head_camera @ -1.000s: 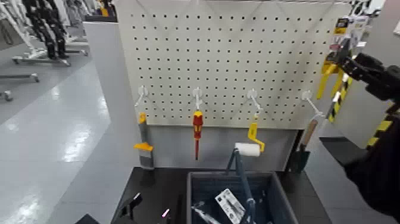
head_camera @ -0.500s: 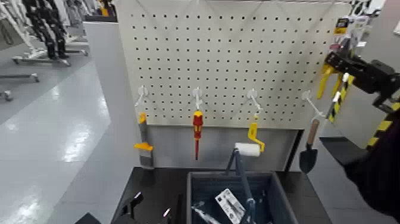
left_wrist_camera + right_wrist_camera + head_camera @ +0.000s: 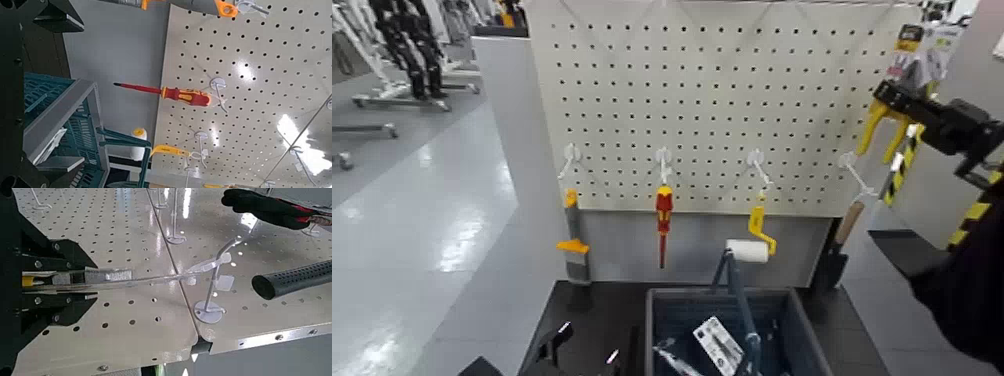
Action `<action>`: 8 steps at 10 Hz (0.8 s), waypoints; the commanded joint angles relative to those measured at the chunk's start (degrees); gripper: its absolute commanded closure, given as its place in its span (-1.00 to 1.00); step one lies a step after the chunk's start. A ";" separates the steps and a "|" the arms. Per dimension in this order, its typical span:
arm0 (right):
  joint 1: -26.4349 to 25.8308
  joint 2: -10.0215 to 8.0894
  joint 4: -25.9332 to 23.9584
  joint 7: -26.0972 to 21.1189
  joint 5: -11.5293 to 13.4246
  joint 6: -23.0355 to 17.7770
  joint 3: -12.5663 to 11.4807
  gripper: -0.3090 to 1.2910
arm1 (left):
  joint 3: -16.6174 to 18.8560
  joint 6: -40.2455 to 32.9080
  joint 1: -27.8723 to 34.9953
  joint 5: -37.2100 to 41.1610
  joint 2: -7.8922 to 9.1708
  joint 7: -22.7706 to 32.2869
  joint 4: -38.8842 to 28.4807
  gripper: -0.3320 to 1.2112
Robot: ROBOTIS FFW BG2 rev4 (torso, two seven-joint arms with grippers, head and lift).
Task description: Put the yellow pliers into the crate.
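Your right gripper (image 3: 898, 100) has closed on the yellow pliers (image 3: 888, 118) by the pegboard (image 3: 732, 90) edge since a second ago — clamped on their card, handles dangling, up high right, well above the crate (image 3: 732, 330). Left gripper parked low — wide open.

Head camera faces the pegboard (image 3: 722, 100) from afar; both wrist cameras see it close.

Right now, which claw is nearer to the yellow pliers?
Right. The right claw grips the yellow pliers beside the pegboard; the left claw sits low, far away.
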 commanded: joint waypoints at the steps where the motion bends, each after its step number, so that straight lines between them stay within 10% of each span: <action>1: -0.21 -0.18 -0.05 0.09 0.03 0.02 0.41 0.85 | 0.00 -0.09 -0.07 -0.12 0.09 -0.01 -0.01 -0.41; 8: 1.28 0.53 -4.62 0.35 -0.41 0.11 -0.12 0.85 | 0.00 0.00 0.01 -0.12 0.09 -0.19 -0.10 -0.41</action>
